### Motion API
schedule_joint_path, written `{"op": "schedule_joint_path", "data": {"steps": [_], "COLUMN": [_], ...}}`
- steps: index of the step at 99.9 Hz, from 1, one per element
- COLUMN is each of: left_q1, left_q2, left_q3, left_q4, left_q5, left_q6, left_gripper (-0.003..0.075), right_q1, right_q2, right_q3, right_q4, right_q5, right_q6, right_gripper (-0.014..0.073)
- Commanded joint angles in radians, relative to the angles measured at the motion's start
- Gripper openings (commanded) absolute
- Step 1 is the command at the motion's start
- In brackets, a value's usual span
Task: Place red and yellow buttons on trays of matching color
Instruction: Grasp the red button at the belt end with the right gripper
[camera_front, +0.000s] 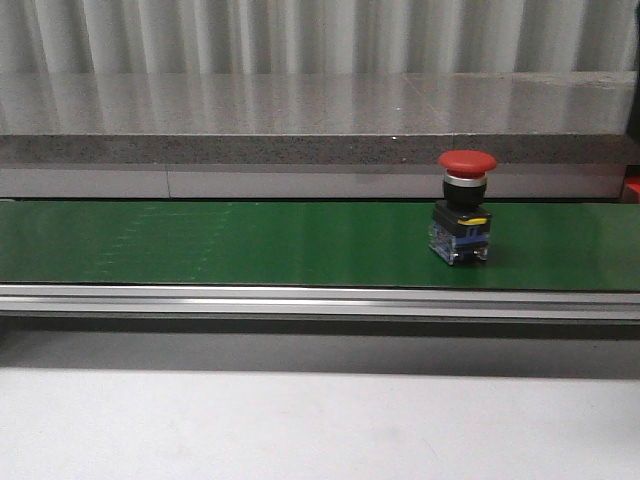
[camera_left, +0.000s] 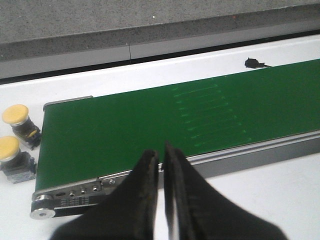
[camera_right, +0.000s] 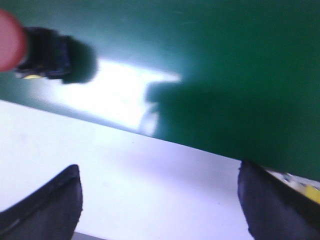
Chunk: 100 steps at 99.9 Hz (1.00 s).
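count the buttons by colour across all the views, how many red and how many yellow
red button: 1, upright on the green belt
yellow buttons: 2, one and another, both off the end of the belt in the left wrist view
total: 3 buttons
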Motion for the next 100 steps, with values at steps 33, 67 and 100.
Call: {"op": "schedule_joint_path", "data": {"steps": [33, 67, 100], "left_q1": [-0.009, -0.009, -0.009], "left_q2": [0.004, 0.004, 0.004], "left_q3": [-0.025, -0.025, -0.025], "left_q4": [-0.015, -0.015, -0.015], "left_q5": [-0.064, -0.064, -0.064], "left_q6": [0.003, 0.003, 0.003], "left_gripper": [-0.0006, -0.0006, -0.0006], "right_q1": [0.056, 0.056, 0.056], "right_q2": [0.19, 0.303, 0.347], "right_q3": [-0.157, -0.268, -0.285], "right_q4": [0.108, 0.109, 0.107], "right_q5": [0.019, -0.009, 0.005], "right_q6": [-0.158, -0.158, -0.158], "right_gripper": [0.0624, 0.0623, 0.0149]}}
